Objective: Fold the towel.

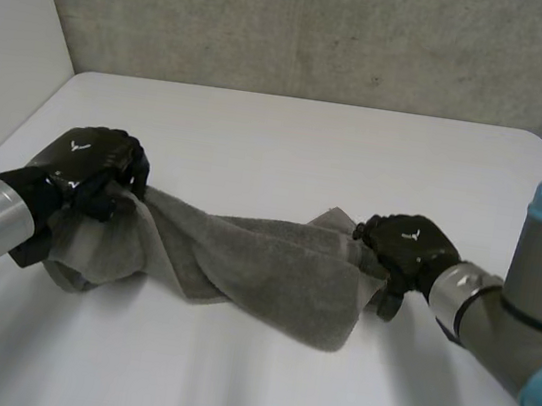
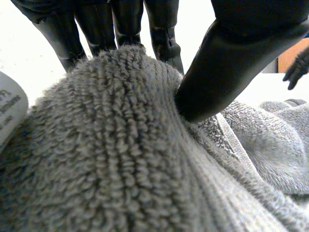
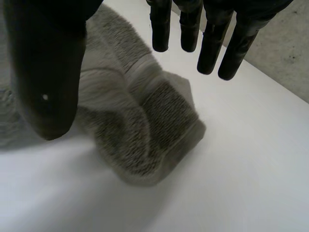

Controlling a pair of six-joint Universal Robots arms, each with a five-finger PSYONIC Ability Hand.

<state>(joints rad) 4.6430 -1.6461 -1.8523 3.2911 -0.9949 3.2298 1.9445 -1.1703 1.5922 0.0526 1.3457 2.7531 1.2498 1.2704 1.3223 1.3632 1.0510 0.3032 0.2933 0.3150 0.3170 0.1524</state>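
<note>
Concrete wall [image 1: 326,29] is seen behind a white tabletop [image 1: 291,135]. One grey towel [image 1: 262,267] is stretched and bunched across the tabletop's middle, running from near the left edge toward the right edge, rumpled and not flat.

The left hand [image 1: 89,167] is clamped on the towel's left end. In the left wrist view, cloth is pinched between the thumb [image 2: 227,72] and the fingers [image 2: 128,24] behind it. A white label [image 2: 9,108] is seen on the cloth beside that grip.

The right hand [image 1: 408,245] is placed over the towel's right end. In the right wrist view its fingers [image 3: 212,48] and thumb [image 3: 43,87] are held straight and spread, with the folded corner lying between them; nothing is grasped.

Step judged: early stage, ends being taken up, no tidy fold made yet. Next move is judged to need the right hand closed on its corner, so both ends can be lifted, spread and laid over evenly. Slack in the middle would have to be pulled out first.

Count: one towel, one label, two hands.
</note>
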